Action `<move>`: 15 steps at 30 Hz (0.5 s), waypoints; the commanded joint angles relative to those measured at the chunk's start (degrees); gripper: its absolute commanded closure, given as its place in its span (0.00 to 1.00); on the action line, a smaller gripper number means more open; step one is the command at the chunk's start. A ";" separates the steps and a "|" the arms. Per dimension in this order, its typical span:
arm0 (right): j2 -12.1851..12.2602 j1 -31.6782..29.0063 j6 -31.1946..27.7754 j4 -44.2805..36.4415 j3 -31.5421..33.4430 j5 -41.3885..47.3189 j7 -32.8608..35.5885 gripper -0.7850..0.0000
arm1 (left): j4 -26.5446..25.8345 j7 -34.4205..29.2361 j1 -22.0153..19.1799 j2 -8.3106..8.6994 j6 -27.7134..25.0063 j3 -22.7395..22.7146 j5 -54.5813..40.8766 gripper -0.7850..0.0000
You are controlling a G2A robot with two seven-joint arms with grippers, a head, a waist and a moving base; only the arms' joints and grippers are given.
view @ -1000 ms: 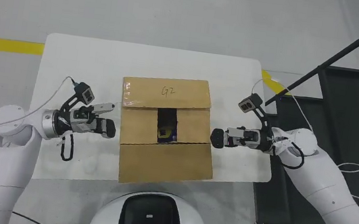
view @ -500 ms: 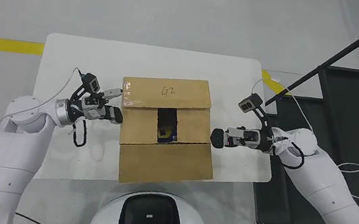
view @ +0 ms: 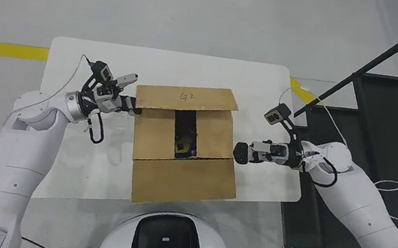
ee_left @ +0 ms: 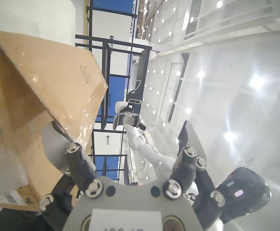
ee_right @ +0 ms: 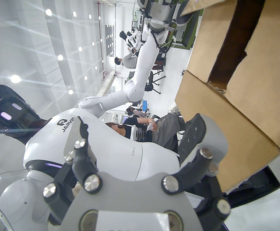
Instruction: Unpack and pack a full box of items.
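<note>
cardboard box [view: 180,152] at mid-table [view: 79,55] looks light and stiff yet easily creased, best taken by a flap edge: the left claw [view: 135,103], spread, hooks the raised far flap [view: 187,98], and the right claw [view: 239,153], also spread, hangs just beside the box.

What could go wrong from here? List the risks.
1. The left gripper is open, with only one finger against the far flap at its corner; the flap may slip off and drop shut.
2. The right gripper is open beside the box, not holding it; lifting the flap could drag the box.
</note>
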 commanded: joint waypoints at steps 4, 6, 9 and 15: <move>0.00 0.00 0.00 0.00 0.00 0.00 0.00 0.00 | 1.00 2.47 -3.28 -0.45 1.18 1.00 -1.52 0.00; 0.00 0.00 0.00 0.00 0.00 0.00 0.00 0.00 | 2.48 3.84 -5.22 -0.78 1.72 1.66 -2.31 0.00; 0.00 0.00 0.00 0.00 0.00 0.00 0.00 0.00 | 5.26 6.17 -8.55 -1.31 1.70 3.06 -1.87 0.00; 0.00 0.00 0.00 0.00 0.00 0.00 0.00 0.00 | 12.28 8.42 -14.66 -2.41 2.79 6.86 1.04 0.00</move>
